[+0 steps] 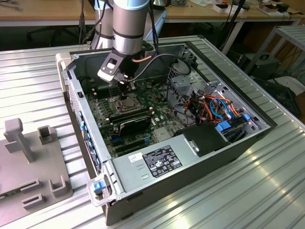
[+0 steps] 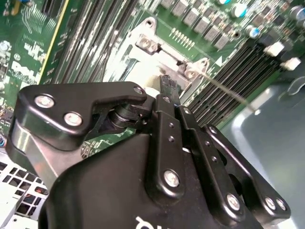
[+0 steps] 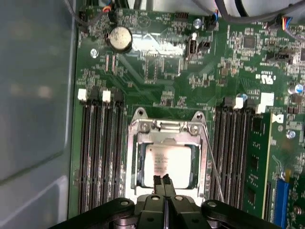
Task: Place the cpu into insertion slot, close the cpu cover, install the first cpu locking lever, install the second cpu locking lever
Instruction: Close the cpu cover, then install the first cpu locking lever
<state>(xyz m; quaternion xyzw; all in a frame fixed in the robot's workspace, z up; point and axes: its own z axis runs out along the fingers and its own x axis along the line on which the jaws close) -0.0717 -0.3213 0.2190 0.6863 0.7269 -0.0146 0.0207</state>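
Over the insertion slot (image 3: 139,167), the gripper (image 3: 164,181) was held with its fingers pressed together, and nothing was seen between them. The cpu (image 3: 171,160) was seated in that slot, directly beneath the fingertips, and was framed by the cpu cover (image 3: 132,162), lowered flat around it.

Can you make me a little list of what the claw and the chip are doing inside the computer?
claw: shut, tips together at the cpu's edge
cpu: lying flat in the insertion slot
cpu cover: down around the cpu
lever: thin wire beside the slot, looks unlatched
memory slots: long black rows on both sides
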